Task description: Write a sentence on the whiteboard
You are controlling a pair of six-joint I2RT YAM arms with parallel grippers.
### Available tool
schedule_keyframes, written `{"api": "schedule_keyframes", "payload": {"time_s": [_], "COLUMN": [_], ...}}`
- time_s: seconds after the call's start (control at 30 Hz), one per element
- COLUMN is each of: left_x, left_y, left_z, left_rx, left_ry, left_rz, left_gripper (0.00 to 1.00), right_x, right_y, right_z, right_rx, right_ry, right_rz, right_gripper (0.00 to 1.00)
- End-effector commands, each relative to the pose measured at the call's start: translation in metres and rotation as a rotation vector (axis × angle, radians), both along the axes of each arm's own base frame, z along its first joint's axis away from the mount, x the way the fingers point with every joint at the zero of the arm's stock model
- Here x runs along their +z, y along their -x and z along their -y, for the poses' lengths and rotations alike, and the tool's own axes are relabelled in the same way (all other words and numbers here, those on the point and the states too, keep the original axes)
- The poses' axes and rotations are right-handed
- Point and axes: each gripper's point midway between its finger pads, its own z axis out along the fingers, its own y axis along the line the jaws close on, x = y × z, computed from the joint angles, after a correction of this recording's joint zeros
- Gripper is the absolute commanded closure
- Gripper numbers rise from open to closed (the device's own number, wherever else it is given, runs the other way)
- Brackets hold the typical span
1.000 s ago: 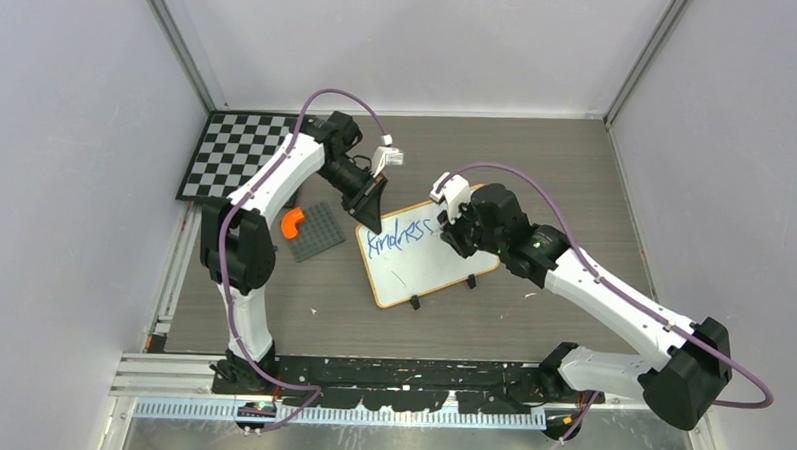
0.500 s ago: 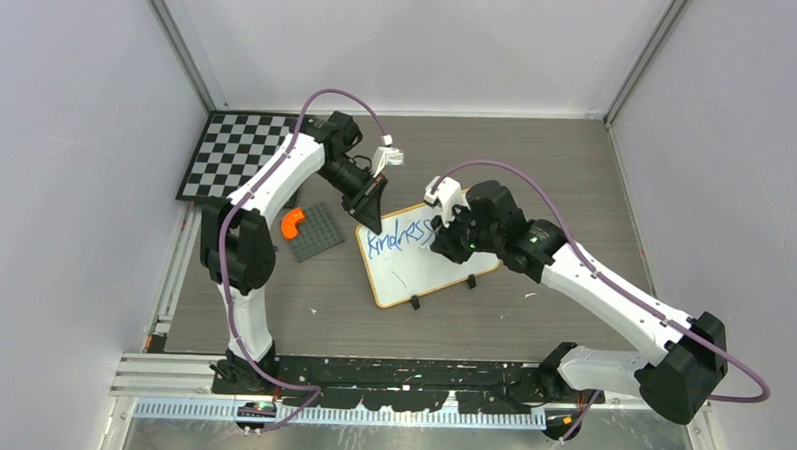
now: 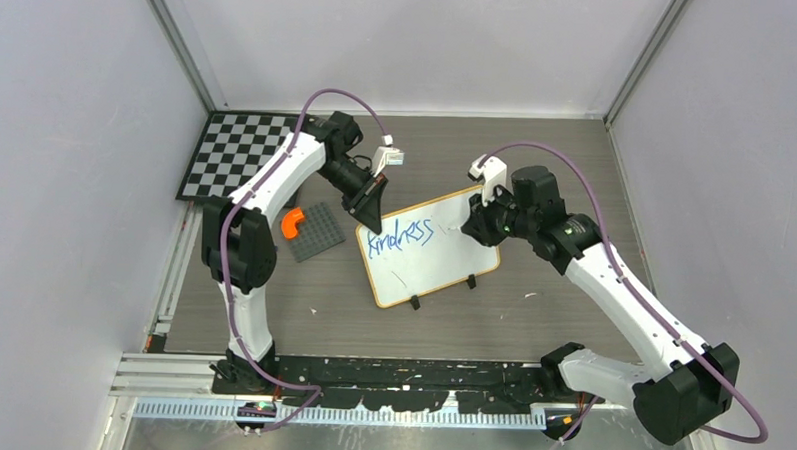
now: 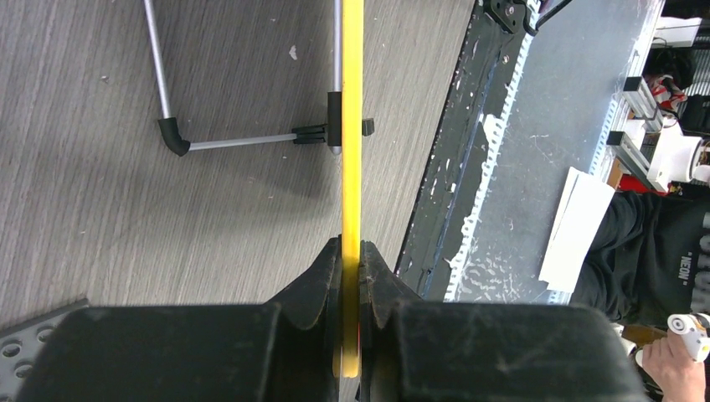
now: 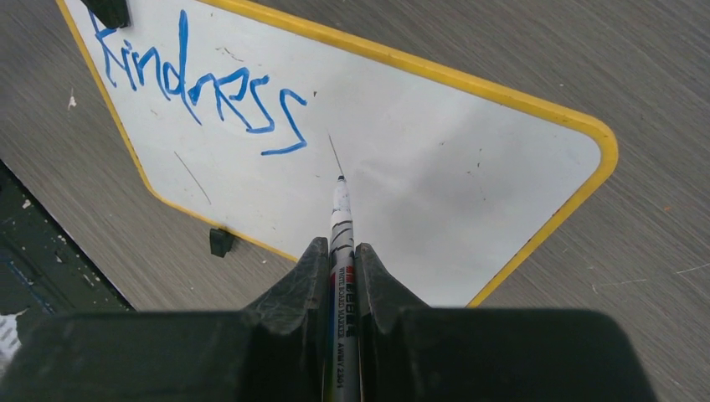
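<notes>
On your grey table (image 3: pixel 557 161), left gripper (image 4: pixel 352 251) pinches the whiteboard (image 5: pixel 435 193) edge; right gripper (image 5: pixel 339 249) clamps a marker (image 5: pixel 341 209) tightly.

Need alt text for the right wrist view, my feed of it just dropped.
The right gripper clamps a marker, its tip aimed at bare whiteboard just past the blue word "kindness". The yellow-framed board rests on a grey wood-grain table; tip contact cannot be told.
</notes>
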Motion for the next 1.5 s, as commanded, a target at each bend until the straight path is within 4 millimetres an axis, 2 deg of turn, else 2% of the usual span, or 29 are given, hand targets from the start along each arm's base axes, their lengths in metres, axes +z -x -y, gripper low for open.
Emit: {"api": "schedule_keyframes", "payload": {"time_s": [0.0, 0.1, 0.27, 0.4, 0.67, 1.07, 1.27, 1.47], "left_x": [0.007, 0.007, 0.007, 0.008, 0.008, 0.007, 0.007, 0.005], "left_y": [0.003, 0.002, 0.002, 0.002, 0.003, 0.002, 0.002, 0.001], "left_z": [0.009, 0.008, 0.009, 0.009, 0.01, 0.01, 0.01, 0.01], "left_rx": [-0.021, -0.019, -0.017, -0.017, -0.017, -0.016, -0.015, -0.016], "left_ry": [0.025, 0.017, 0.019, 0.024, 0.027, 0.028, 0.027, 0.025], "left_rz": [-0.013, -0.006, -0.005, -0.001, -0.01, -0.009, -0.008, -0.008], "left_gripper": [1.0, 1.0, 1.0, 1.0, 1.0, 1.0, 1.0, 1.0], "right_x": [0.022, 0.026, 0.019, 0.022, 0.013, 0.015, 0.01, 0.003], "right_y": [0.003, 0.001, 0.008, 0.01, 0.003, -0.015, -0.016, -0.02], "right_z": [-0.003, -0.002, -0.005, -0.009, -0.017, -0.024, -0.028, -0.024], "right_rx": [0.027, -0.012, 0.06, 0.091, 0.075, 0.023, 0.027, 0.007], "right_ry": [-0.066, -0.096, -0.069, -0.08, -0.084, -0.048, -0.03, 0.005], "right_rz": [0.005, 0.006, 0.003, 0.004, 0.016, 0.102, 0.107, 0.114], "right_gripper": [1.0, 1.0, 1.0, 1.0, 1.0, 1.0, 1.0, 1.0]}}
